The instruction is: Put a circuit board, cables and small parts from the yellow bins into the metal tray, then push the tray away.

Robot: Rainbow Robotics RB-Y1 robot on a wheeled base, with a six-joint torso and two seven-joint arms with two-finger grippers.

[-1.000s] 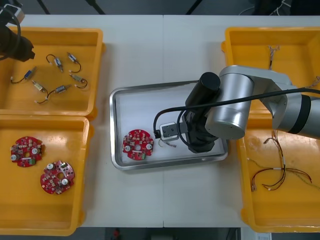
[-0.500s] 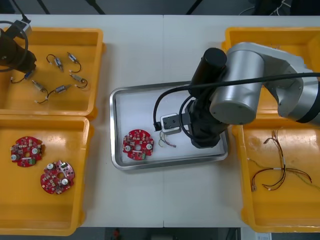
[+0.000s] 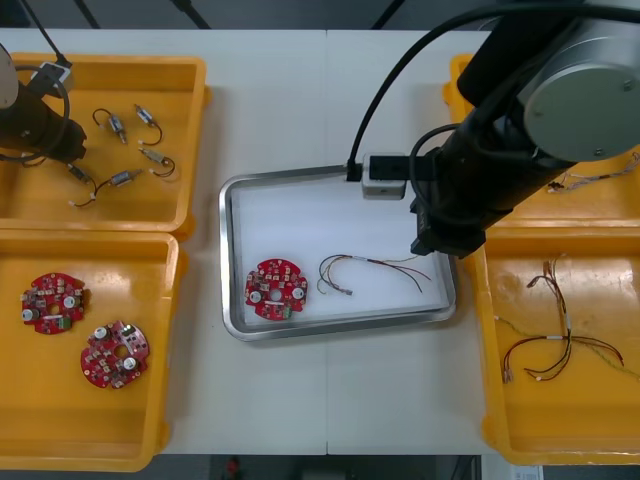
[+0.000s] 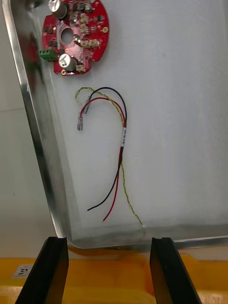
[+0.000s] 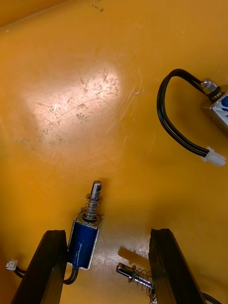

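Note:
The metal tray point(image 3: 240, 200) in the middle of the table holds one round red circuit board point(image 3: 277, 289) point(image 4: 76, 35) and a red, yellow and black cable point(image 3: 370, 268) point(image 4: 119, 142). My right gripper point(image 4: 109, 270) is open and empty, hanging over the tray's rim point(image 4: 42, 156) just short of the cable's loose ends. My right arm point(image 3: 500, 170) stands high over the tray's right edge. My left gripper point(image 5: 107, 270) is open, low in the far left yellow bin point(image 3: 190, 130). A blue small metal part point(image 5: 85, 235) lies by one of its fingers and another part point(image 5: 135, 275) between them.
Several small metal parts with black leads point(image 3: 120, 180) point(image 5: 211, 102) are scattered in the far left bin. The near left bin point(image 3: 170, 400) holds two circuit boards point(image 3: 55, 302). Red and yellow cables point(image 3: 555, 345) lie in the near right bin.
My right gripper let go of the cable, which now lies spread in the tray, and the arm rose and drew back to the right. My left arm came down into the far left bin.

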